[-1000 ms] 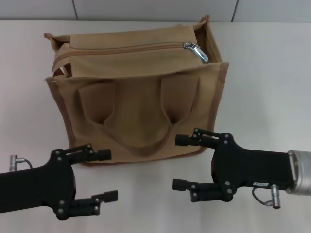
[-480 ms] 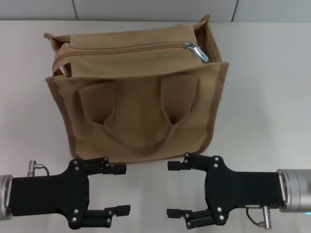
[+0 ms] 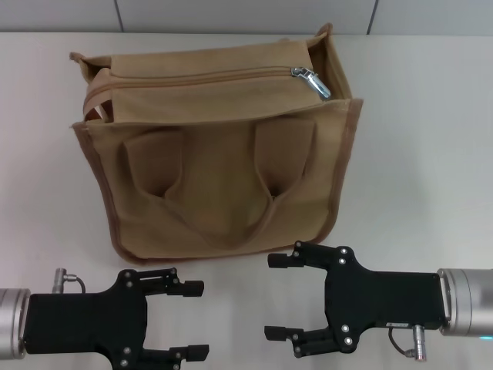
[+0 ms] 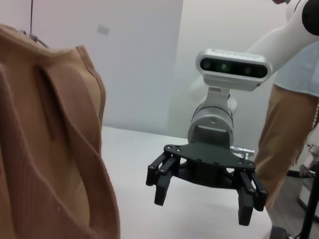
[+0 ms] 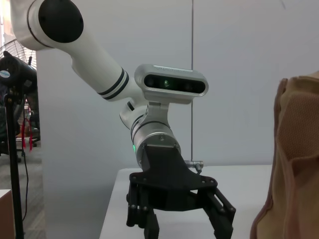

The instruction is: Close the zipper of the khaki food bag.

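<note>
The khaki food bag (image 3: 219,181) stands on the table with one handle hanging down its near face. The zipper (image 3: 192,78) runs along the top panel, and its silver slider and pull tab (image 3: 310,80) sit at the right end. My left gripper (image 3: 192,320) is open and empty at the near left, in front of the bag and apart from it. My right gripper (image 3: 271,297) is open and empty at the near right, just in front of the bag's bottom edge. The left wrist view shows the bag (image 4: 50,149) and my right gripper (image 4: 202,206). The right wrist view shows my left gripper (image 5: 182,226).
The pale table (image 3: 416,154) stretches to both sides of the bag. A grey wall (image 3: 231,14) runs behind it. A person in tan trousers (image 4: 284,139) stands beyond the table in the left wrist view. A fan on a stand (image 5: 15,99) shows in the right wrist view.
Both grippers have drawn back from the bag toward the table's near edge and turned level, the left one farther. The bag and the slider have not moved.
</note>
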`<state>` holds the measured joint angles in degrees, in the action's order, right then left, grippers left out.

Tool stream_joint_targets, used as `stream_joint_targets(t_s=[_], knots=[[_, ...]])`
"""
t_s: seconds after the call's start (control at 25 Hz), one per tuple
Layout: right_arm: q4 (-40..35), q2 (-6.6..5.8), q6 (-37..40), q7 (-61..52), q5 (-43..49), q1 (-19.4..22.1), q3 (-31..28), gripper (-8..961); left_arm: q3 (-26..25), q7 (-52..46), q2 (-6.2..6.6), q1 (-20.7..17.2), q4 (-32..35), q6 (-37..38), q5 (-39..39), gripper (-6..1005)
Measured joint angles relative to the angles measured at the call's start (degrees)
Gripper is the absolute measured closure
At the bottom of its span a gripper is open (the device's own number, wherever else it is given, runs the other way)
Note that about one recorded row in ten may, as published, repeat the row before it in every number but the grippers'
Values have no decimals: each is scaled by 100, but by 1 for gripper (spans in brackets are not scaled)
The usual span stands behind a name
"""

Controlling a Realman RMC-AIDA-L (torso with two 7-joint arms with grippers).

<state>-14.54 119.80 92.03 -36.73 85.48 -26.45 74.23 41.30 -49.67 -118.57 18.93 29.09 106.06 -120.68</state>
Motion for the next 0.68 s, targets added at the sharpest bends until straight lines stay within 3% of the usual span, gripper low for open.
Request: stream_joint_targets(t_s=[0.68], knots=[[3,0,46,-26,-16,-10,-39,118,265,-7,0,-39,-9,-95,-9,243]])
